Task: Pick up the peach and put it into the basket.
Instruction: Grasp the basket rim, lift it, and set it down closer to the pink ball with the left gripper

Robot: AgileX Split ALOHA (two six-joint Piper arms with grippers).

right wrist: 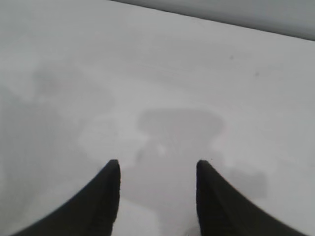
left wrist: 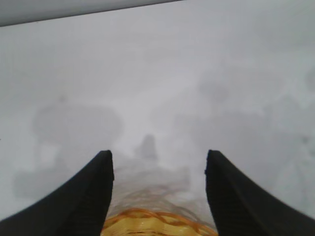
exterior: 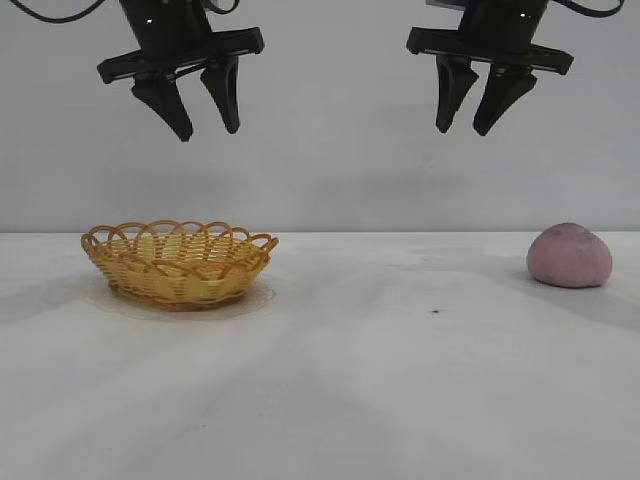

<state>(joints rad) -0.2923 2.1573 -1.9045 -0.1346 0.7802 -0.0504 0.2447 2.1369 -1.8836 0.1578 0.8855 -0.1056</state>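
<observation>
A white table (exterior: 360,380) fills the exterior view; the basket (exterior: 180,262) sits on it at the left, holding nothing; the peach (exterior: 569,256) rests on the table far to the right, well apart from the basket. Both arms hang high above; the left gripper (exterior: 207,130) hovers over the basket, fingers (left wrist: 83,196) parted and holding nothing; the right gripper (exterior: 465,128) hovers left of the peach, fingers (right wrist: 98,201) likewise parted around bare table.

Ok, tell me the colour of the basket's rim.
Orange-brown loops on the basket, above yellow woven sides; clearest in the exterior view.
</observation>
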